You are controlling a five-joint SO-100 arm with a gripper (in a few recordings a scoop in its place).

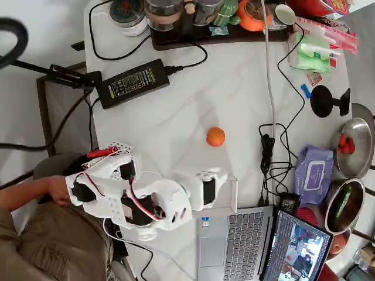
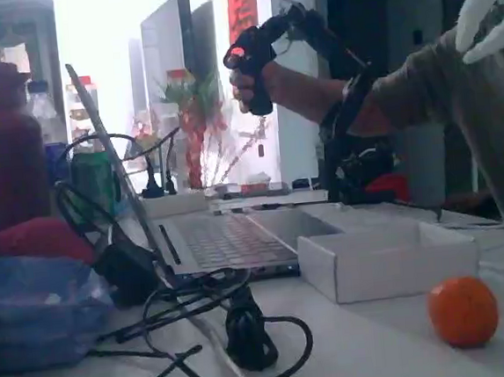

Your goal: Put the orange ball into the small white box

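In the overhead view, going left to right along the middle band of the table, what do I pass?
Black power adapter → orange ball → black cable bundle → purple-white wipes pack → metal bowl holding something red.

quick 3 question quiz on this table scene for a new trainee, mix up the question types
1. True or false: the orange ball already lies inside the small white box.
2. In the overhead view, the purple-white wipes pack lies nearest to: A) the power adapter B) the metal bowl C) the white arm
3. Fill in: in the fixed view the box sits right beside the open ____.

Key: 1 false, it rests on the table. 2 B. 3 laptop.
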